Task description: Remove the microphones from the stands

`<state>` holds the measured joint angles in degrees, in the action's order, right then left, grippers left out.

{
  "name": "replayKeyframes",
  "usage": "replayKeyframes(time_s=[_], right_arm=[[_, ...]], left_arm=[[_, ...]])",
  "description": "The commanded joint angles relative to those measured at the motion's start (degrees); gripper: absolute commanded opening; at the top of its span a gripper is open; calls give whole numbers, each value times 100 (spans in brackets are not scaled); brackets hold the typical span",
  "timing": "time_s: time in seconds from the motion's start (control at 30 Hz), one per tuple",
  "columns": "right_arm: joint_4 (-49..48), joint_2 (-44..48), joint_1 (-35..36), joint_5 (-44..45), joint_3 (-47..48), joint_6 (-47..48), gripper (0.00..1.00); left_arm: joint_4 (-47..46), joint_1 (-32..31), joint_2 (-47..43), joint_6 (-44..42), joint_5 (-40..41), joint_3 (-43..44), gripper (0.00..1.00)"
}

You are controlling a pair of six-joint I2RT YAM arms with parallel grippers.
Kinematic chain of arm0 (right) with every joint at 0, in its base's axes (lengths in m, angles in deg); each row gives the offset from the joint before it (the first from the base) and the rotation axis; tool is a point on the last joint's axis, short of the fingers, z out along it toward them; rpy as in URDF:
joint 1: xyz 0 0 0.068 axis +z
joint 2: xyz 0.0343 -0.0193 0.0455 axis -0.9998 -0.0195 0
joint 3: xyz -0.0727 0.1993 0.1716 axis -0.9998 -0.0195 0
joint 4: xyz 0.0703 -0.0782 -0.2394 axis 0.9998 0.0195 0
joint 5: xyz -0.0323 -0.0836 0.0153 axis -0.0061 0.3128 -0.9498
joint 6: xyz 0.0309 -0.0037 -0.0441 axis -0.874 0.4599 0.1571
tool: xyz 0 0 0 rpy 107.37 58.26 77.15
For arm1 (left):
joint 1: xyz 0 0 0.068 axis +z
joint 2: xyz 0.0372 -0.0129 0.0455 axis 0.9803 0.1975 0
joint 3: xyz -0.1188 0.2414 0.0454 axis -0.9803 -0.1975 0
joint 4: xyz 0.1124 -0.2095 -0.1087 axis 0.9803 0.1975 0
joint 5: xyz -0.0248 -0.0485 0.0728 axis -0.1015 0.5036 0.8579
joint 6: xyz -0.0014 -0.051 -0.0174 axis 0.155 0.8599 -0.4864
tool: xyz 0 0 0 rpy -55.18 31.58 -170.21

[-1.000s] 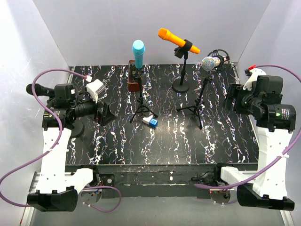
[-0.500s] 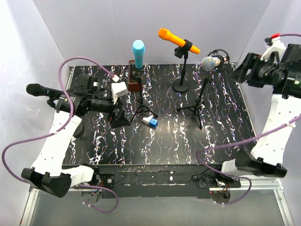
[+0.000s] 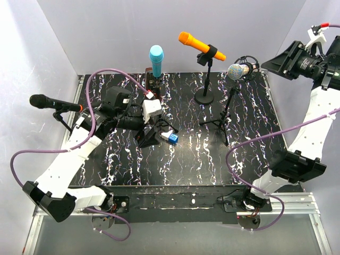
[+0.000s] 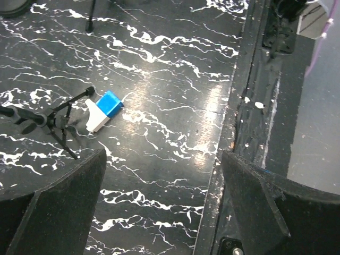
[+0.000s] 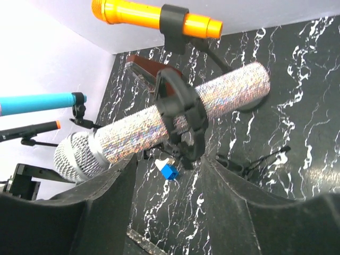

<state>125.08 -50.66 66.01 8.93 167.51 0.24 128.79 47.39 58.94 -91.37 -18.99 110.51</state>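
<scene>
Several microphones sit on stands. A silver glitter microphone (image 3: 237, 70) (image 5: 133, 133) rests in a black clip (image 5: 183, 119) on a tripod stand (image 3: 227, 109). My right gripper (image 3: 265, 64) (image 5: 169, 170) hangs high at the right, pointing at it. Its jaws are open, just below and either side of the clip, with nothing held. An orange microphone (image 3: 199, 45) (image 5: 135, 15), a cyan one (image 3: 155, 59) (image 5: 37, 102) and a black one (image 3: 53, 103) stand farther off. My left gripper (image 3: 147, 139) (image 4: 163, 159) hovers open and empty over the mat.
A blue-and-white block (image 3: 171, 138) (image 4: 103, 109) lies by the cyan microphone's tripod legs (image 4: 58, 121). A brown box (image 3: 151, 94) stands behind them. The orange microphone's stand has a round base (image 3: 204, 97). The mat's front edge (image 4: 239, 122) is well away from my left fingers.
My left arm has swung right from the table's left side to the cyan microphone's tripod. My right arm has risen and turned toward the silver microphone, its jaws narrowing somewhat.
</scene>
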Motion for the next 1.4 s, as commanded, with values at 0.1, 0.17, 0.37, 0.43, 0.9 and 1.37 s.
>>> replayKeyframes(time_s=[0.1,0.17,0.37,0.43,0.9,1.37], right_arm=[[-1003,-530,-15,-417,248,-316,52],[-1099,-618,2,-435,248,-308,51],[-1109,-847,143,-548,327,-185,50],[-1117,-856,204,-627,310,-167,50],[-994,-777,521,-505,99,0,27],[-1328,435,757,-830,-1201,-1160,1]], left_arm=[[-453,-103,173,206,585,140,90],[-453,-112,235,224,629,219,90],[-462,-130,385,207,708,387,90],[-436,-138,411,180,735,404,90],[-436,-165,437,66,796,466,91],[-1112,-490,754,593,533,861,90]])
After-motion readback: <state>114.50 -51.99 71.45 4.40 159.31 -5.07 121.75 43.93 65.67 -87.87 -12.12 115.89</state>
